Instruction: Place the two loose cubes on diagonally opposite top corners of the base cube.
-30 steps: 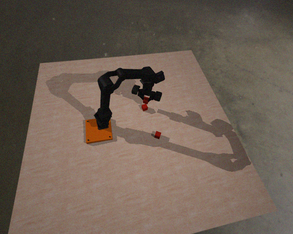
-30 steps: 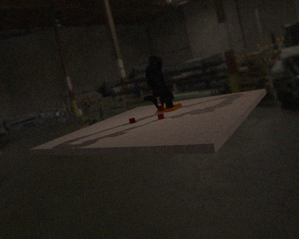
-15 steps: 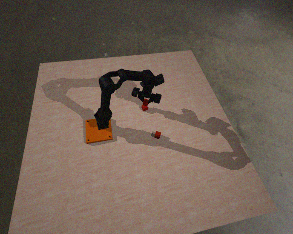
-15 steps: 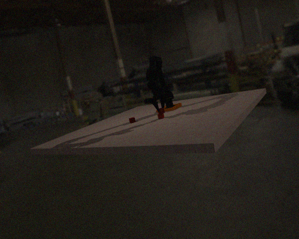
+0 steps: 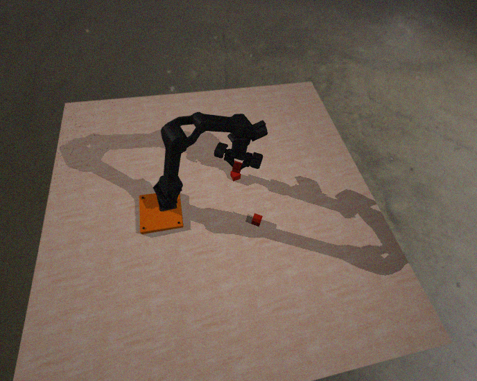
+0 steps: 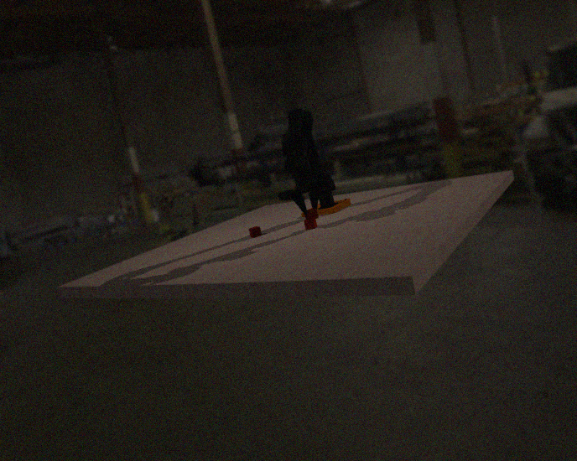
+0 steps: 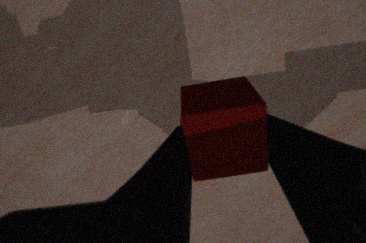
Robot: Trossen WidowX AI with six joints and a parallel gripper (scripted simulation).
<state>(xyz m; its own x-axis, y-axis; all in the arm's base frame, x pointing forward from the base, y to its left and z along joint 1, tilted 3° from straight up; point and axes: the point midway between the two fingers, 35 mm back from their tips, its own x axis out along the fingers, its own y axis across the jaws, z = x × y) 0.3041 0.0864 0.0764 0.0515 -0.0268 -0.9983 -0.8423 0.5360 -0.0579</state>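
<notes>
My gripper [image 5: 237,165] [image 6: 311,211] [image 7: 221,128] points down and is shut on a red cube [image 5: 237,167] [image 6: 312,213] [image 7: 227,151], one finger on each side. The held cube is directly above or close above another red cube [image 5: 235,176] [image 6: 309,224], which stands on the table and looks to be the base cube. Whether the two touch, and how their corners line up, I cannot tell. The lower cube is hidden behind the held one in the wrist view. The other loose red cube [image 5: 256,219] [image 6: 255,231] lies on the table apart from them.
The pale table [image 5: 196,304] [image 6: 340,261] bears the arm's orange base plate [image 5: 160,217] [image 6: 340,205], to the left of the cubes in the top view. The arm's long shadows cross the table. The table's right edge lies beyond the gripper in that view.
</notes>
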